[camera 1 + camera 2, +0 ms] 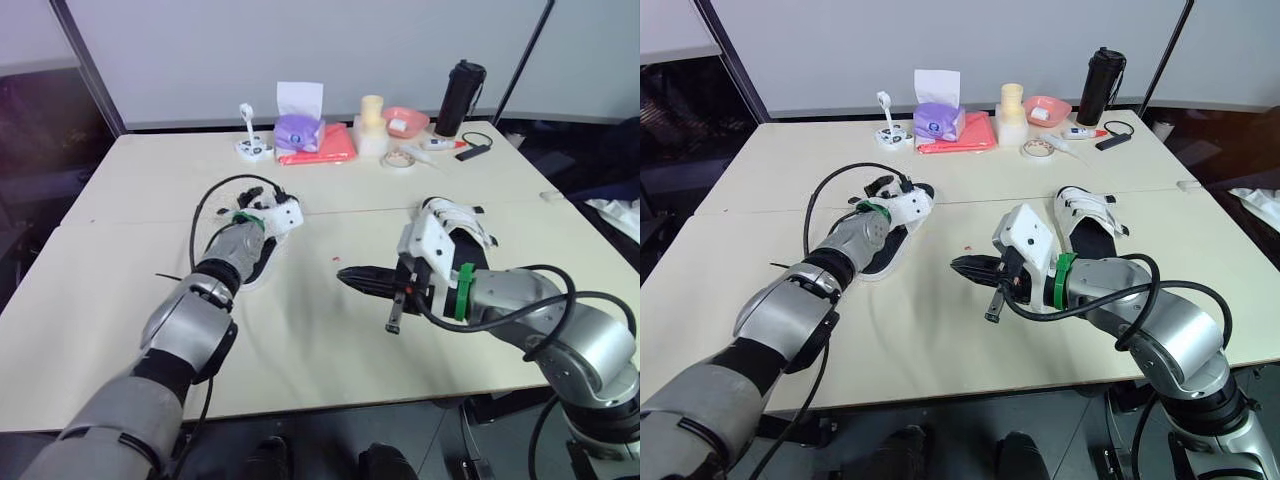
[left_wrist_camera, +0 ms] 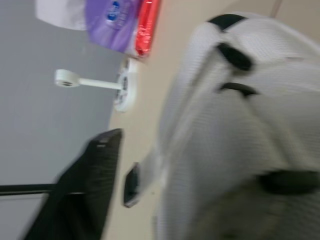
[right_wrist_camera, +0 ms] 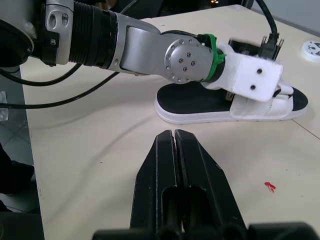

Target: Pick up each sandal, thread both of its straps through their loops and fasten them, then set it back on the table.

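Observation:
One white sandal with a black footbed (image 1: 258,256) lies left of the table's middle. My left gripper (image 1: 262,200) hangs low over its strap end, open. In the left wrist view one black finger (image 2: 85,185) stands clear of the white mesh upper (image 2: 235,125), which hides the other finger. A loose strap tab (image 2: 132,185) sticks out beside it. The second sandal (image 1: 458,232) lies to the right, behind my right wrist. My right gripper (image 1: 350,278) hovers over bare table between the two sandals, shut and empty, pointing toward the left sandal (image 3: 200,107).
Along the far edge stand a purple tissue box (image 1: 298,130), a red pouch (image 1: 322,150), a tape roll (image 1: 398,160), a pink bowl (image 1: 405,120) and a black bottle (image 1: 460,97). A black cable (image 1: 205,205) loops off my left wrist. A red speck (image 1: 335,259) marks the table.

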Robot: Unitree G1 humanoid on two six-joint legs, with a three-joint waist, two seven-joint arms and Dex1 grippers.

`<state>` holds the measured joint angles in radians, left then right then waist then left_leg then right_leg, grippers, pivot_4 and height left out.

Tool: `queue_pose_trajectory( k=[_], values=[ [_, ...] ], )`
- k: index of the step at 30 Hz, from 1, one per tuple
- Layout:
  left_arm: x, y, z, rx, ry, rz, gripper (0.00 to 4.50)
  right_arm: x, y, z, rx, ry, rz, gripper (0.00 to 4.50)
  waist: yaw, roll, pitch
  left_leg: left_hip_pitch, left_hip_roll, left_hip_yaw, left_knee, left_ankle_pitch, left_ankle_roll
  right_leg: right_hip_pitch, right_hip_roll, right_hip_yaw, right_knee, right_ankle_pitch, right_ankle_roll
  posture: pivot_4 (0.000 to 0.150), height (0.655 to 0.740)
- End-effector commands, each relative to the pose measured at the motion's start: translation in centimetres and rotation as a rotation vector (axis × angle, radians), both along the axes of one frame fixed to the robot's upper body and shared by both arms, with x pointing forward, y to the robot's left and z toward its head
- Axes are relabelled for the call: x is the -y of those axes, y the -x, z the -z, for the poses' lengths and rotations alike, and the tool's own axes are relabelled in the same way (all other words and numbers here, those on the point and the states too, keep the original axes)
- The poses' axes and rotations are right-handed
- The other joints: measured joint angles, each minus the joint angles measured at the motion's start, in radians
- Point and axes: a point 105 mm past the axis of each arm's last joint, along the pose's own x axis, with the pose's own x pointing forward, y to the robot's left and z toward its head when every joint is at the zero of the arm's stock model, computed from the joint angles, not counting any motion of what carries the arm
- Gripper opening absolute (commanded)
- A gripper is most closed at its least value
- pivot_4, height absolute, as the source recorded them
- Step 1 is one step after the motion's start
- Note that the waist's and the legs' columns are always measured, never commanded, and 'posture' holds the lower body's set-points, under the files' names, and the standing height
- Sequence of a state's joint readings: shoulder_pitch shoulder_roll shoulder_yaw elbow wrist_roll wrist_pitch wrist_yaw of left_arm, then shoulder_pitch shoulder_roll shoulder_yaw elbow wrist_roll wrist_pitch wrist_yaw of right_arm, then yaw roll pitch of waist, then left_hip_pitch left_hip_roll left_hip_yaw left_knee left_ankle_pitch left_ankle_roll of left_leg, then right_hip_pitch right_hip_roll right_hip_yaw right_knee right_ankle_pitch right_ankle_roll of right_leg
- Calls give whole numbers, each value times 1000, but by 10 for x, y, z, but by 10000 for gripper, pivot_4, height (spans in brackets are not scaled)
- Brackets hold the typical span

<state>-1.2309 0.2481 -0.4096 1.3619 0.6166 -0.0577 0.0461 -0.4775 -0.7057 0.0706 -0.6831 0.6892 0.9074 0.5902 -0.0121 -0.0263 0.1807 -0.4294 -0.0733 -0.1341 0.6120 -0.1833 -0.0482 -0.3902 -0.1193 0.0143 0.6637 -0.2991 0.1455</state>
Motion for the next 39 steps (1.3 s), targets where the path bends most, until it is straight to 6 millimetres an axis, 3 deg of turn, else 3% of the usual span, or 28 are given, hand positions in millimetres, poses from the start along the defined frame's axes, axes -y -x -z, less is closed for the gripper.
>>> queue_pose_trajectory(
  k=[1, 8, 15, 21, 31, 39],
  values=[
    [-2, 2, 9, -41, -15, 9, 44039, -4, 5, -8, 49, -10, -23, 0, 0, 0, 0, 0, 0, 0, 0, 0, 0, 0, 0, 0, 0, 0, 0, 1500, 7400],
    [-7, 9, 28, -150, 40, 61, 44039, -4, 5, -6, 41, -15, -24, 0, -1, 1, 0, 0, 0, 0, 0, 0, 0, 0, 0, 0, 0, 0, 0, 1500, 7400],
    [-8, 17, 32, -303, 101, 143, 44039, -6, 4, -5, 39, -17, -35, 0, 0, 1, -1, 1, 0, 0, 1, 0, 0, 1, 0, 0, 0, 0, 0, 1500, 7400],
    [-17, 36, 41, -530, 113, 226, 44039, -6, 3, -5, 43, -15, -40, 0, -2, 2, -1, 1, 0, 0, 0, 0, 0, 1, 0, 1, 0, 0, 0, 1500, 7400],
    [-31, 65, 6, -670, 142, 328, 44039, -7, 2, -5, 46, -17, -43, 0, -6, 3, -2, 2, 1, 0, -1, 0, 0, 1, 0, 1, 0, 0, 0, 1500, 7400],
    [-11, 107, -47, -738, 564, 597, 44039, -3, 0, -8, 58, -11, -37, 0, -5, 3, 0, 1, 2, 0, -1, 0, 0, 0, 0, 2, 0, 0, -1, 1500, 7400]
  ],
)
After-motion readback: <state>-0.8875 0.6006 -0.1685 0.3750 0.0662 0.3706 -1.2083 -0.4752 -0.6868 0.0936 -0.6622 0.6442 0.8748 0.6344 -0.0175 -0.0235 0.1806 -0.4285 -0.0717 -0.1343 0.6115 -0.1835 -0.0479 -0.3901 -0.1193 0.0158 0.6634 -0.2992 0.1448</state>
